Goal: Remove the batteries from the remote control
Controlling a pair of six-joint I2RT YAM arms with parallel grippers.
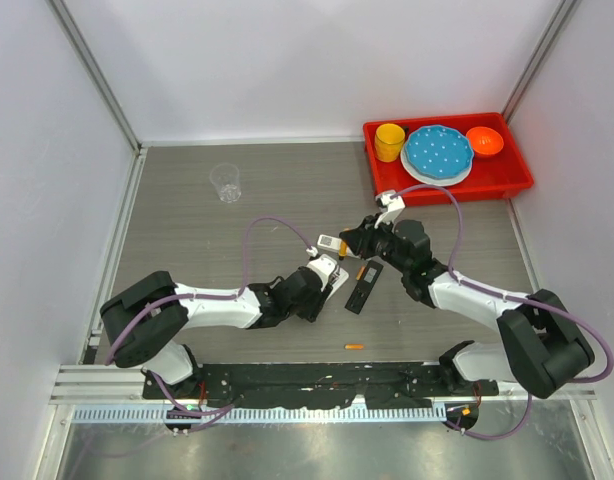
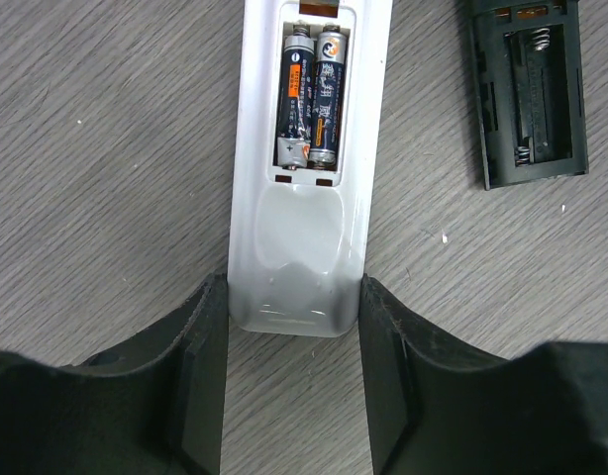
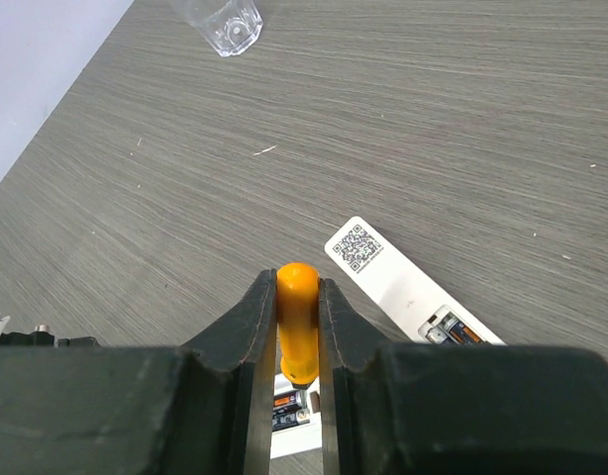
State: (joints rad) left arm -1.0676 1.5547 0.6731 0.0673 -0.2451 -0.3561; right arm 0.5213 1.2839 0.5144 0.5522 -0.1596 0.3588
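A long white plastic remote control (image 2: 299, 247) lies flat, back up, on the grey surface (image 2: 106, 198), cover off, with two dark grey, orange-printed batteries (image 2: 327, 94) side by side in its open bay. At its two o'clock in the left wrist view lies a black remote (image 2: 571, 99), bay empty. In the top view a thin orange battery (image 1: 354, 346) lies loose at the black remote's six o'clock.

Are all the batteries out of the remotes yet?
Not yet. The black remote is empty, and an orange battery lies loose. Now the left gripper straddles the white remote and the right gripper grips the orange-handled tool. Left: that remote's two dark batteries and those in the other white remote.
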